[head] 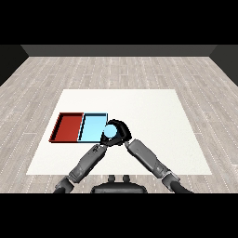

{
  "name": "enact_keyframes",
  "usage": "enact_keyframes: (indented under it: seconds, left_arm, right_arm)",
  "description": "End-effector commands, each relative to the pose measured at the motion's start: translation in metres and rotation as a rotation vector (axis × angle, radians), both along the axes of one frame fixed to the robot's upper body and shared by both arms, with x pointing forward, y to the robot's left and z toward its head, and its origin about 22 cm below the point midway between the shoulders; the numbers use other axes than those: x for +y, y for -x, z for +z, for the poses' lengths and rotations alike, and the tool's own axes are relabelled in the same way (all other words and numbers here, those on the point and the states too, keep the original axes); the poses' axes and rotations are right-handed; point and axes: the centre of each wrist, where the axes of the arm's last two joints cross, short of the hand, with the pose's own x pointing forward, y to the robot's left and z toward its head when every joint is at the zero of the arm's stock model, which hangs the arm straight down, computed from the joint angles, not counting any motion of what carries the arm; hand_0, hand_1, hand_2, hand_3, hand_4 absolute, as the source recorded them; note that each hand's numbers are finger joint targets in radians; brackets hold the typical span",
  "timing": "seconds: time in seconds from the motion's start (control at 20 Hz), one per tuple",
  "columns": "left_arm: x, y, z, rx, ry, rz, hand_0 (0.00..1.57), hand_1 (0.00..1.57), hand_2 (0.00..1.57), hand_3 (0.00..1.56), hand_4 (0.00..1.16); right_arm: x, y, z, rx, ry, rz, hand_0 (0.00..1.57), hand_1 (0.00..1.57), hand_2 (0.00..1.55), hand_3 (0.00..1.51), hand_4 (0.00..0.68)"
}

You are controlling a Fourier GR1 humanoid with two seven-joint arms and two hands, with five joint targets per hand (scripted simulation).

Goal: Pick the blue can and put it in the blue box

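Your right hand [120, 131] grips the blue can [109, 132] — just right of the light blue tray [92, 126] — so carry it left.

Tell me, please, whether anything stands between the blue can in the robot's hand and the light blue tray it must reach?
Nothing visible does. The round light blue can sits in the black right hand, right at the light blue tray's right edge. The red tray lies beyond it, on the far side.
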Motion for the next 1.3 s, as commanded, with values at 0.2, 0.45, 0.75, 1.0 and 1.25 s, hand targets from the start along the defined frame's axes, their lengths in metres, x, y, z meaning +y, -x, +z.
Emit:
enact_keyframes:
  seconds: [0.2,0.45,0.75,1.0,1.25]
  left_arm:
    - [-0.003,-0.008,-0.001,0.060,0.049,-0.008,1.57,1.57,1.52,1.45,1.10]
    - [0.010,-0.008,-0.012,0.047,0.045,0.001,1.57,1.57,1.52,1.45,1.10]
    - [-0.003,-0.009,0.020,0.044,0.005,0.007,1.57,1.57,1.56,1.49,1.14]
    - [0.002,0.006,-0.010,0.047,0.014,0.004,1.57,1.57,1.57,1.51,1.13]
    - [0.013,-0.004,-0.005,0.033,-0.045,0.049,1.57,1.57,1.57,1.50,1.13]
  right_arm:
    - [0.002,-0.008,0.007,0.080,-0.080,0.016,0.54,0.54,0.55,0.00,0.000]
    - [-0.003,-0.001,0.006,0.074,-0.077,0.009,0.00,0.00,0.00,0.00,0.000]
    - [-0.029,-0.006,-0.007,0.072,-0.113,0.005,0.00,0.00,0.00,0.00,0.000]
    - [-0.029,0.004,0.017,0.097,-0.133,-0.003,0.00,0.00,0.00,0.00,0.000]
    - [-0.054,0.012,0.023,0.075,-0.131,-0.012,0.00,0.00,0.00,0.00,0.000]
